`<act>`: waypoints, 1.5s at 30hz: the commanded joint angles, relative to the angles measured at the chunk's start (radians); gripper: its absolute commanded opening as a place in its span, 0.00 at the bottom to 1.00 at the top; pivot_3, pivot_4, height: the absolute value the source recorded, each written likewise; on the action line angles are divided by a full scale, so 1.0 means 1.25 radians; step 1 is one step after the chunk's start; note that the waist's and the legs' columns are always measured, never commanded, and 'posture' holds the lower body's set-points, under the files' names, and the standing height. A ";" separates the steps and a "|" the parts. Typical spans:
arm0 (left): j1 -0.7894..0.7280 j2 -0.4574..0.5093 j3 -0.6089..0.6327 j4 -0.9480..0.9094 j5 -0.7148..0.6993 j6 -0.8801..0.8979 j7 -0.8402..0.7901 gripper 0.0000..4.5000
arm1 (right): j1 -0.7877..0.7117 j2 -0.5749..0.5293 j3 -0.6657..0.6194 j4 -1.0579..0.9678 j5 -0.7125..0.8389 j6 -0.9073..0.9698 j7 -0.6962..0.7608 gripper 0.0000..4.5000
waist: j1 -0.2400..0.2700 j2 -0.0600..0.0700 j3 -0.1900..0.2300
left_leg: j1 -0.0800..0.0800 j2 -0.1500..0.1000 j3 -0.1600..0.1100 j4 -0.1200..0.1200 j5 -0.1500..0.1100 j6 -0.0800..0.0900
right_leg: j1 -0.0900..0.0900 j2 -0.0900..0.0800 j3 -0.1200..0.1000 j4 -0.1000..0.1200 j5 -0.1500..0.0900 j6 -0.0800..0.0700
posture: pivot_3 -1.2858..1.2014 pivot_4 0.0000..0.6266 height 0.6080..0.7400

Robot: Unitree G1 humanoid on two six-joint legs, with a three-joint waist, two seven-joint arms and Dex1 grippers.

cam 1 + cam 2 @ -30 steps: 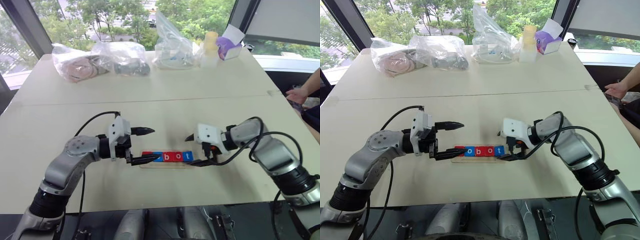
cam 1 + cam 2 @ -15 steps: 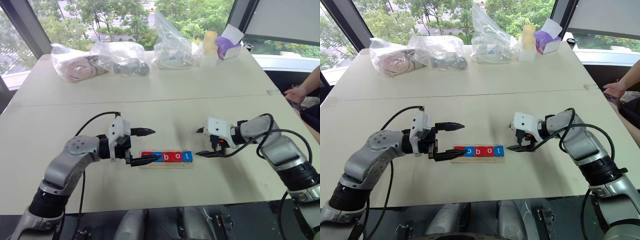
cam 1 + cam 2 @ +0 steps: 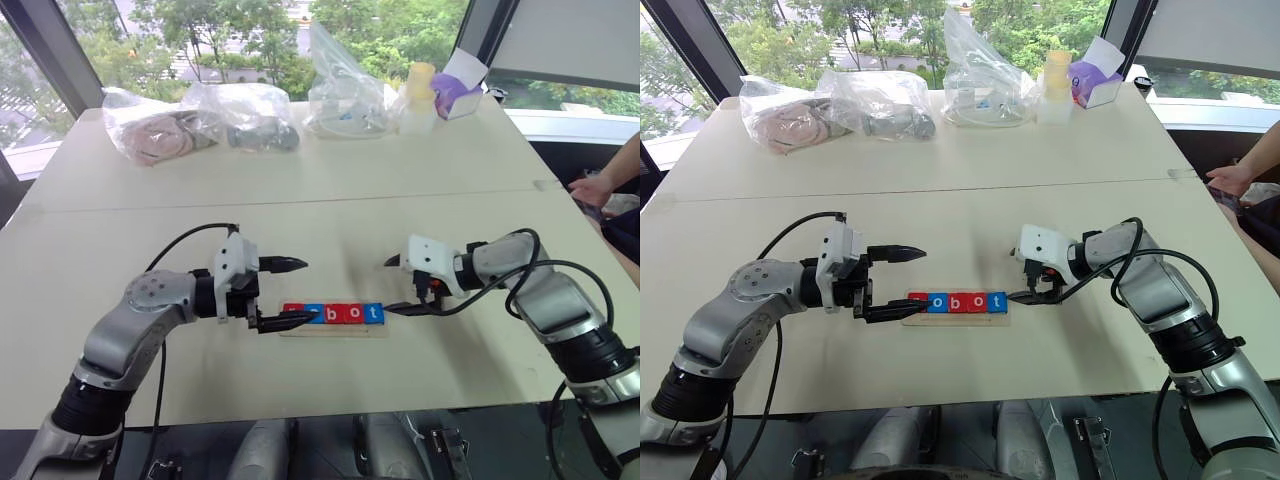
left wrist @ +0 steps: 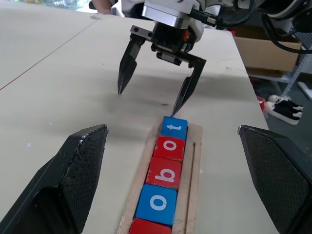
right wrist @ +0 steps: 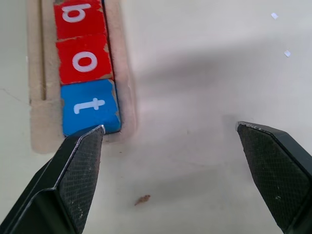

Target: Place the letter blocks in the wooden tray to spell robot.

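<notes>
Nearest the robot, the tray (image 3: pixel 333 327) lies across the table (image 3: pixel 420 190) with the blocks (image 3: pixel 335 314) lined up inside its recess; o, b, o, t are readable, and the first red one is partly hidden. Looks done, or just needing a nudge. The left gripper (image 3: pixel 287 293), fingers spread and empty, flanks one end, and the right gripper (image 3: pixel 398 285), also spread and empty, has one tip by the t, probably squaring the row. Bags (image 3: pixel 200 120) sit along the far edge.

Letter blocks (image 3: pixel 334 313) in wooden tray (image 3: pixel 333 330), mid-table (image 3: pixel 300 200).
</notes>
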 commanded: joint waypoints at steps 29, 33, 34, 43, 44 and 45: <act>-0.004 0.003 0.020 -0.018 -0.007 -0.014 -0.014 1.00 | 0.015 0.002 -0.007 -0.043 0.007 0.004 -0.011 0.99 | 0.000 0.000 0.000 | 0.000 0.000 0.000 0.000 0.000 0.000 | 0.000 0.000 0.000 0.000 0.000 0.000 | 0.52 0.24 1.00; -0.002 0.004 0.021 -0.021 -0.008 -0.012 -0.013 1.00 | 0.014 0.013 -0.002 -0.046 0.007 0.008 -0.015 0.99 | 0.000 0.000 0.000 | 0.000 0.000 0.000 0.000 0.000 0.000 | 0.000 0.000 0.000 0.000 0.000 0.000 | 0.52 0.24 1.00; -0.001 0.005 0.022 -0.022 -0.008 -0.010 -0.012 1.00 | 0.014 0.015 0.000 -0.047 0.007 0.008 -0.015 0.99 | 0.000 0.000 0.000 | 0.000 0.000 0.000 0.000 0.000 0.000 | 0.000 0.000 0.000 0.000 0.000 0.000 | 0.52 0.24 1.00; 0.001 0.006 0.024 -0.030 -0.011 -0.002 -0.007 1.00 | 0.017 -0.015 -0.021 -0.043 0.008 -0.002 -0.006 0.99 | 0.000 0.000 0.000 | 0.000 0.000 0.000 0.000 0.000 0.000 | 0.000 0.000 0.000 0.000 0.000 0.000 | 0.52 0.24 1.00; 0.000 0.006 0.023 -0.031 -0.011 -0.001 -0.006 1.00 | 0.018 -0.017 -0.023 -0.043 0.008 -0.002 -0.006 0.99 | 0.000 0.000 0.000 | 0.000 0.000 0.000 0.000 0.000 0.000 | 0.000 0.000 0.000 0.000 0.000 0.000 | 0.52 0.24 1.00; 0.000 0.005 0.022 -0.031 -0.011 -0.001 -0.005 1.00 | 0.019 -0.020 -0.025 -0.044 0.010 -0.001 -0.006 0.99 | 0.000 0.000 0.000 | 0.000 0.000 0.000 0.000 0.000 0.000 | 0.000 0.000 0.000 0.000 0.000 0.000 | 0.52 0.24 1.00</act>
